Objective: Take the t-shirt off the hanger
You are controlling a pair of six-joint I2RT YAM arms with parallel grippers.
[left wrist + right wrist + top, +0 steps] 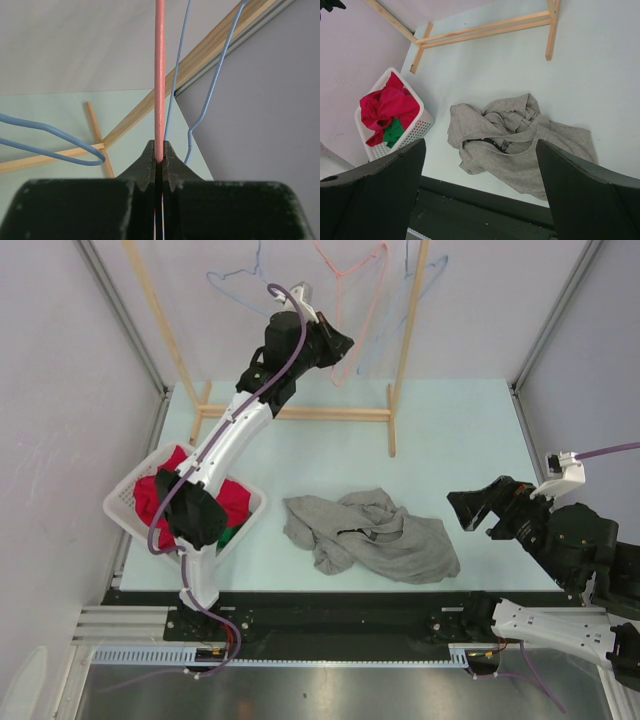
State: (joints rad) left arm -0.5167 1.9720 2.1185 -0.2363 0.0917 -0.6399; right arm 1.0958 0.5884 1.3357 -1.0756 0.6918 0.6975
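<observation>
The left gripper is pressed together on the straight stem of a thin pink wire hanger. It pinches the wire between its black fingertips high up at the back of the workspace. Just beside the pink wire hang light blue wire hangers, one to its right and another looping out to the left. They hang at a light wooden clothes rack whose base rails rest on the pale green table.

The right gripper has its black fingers spread wide. It holds nothing and hovers over the right side of the table, pointing toward the middle.

The crumpled grey cotton t-shirt lies in a heap on the table near the front edge, between the two arms. It is off the hanger and touches neither gripper. A dark band shows at its neckline.

A white perforated plastic basket sits at the left front of the table. It holds red and green clothes, and the left arm passes over it.
</observation>
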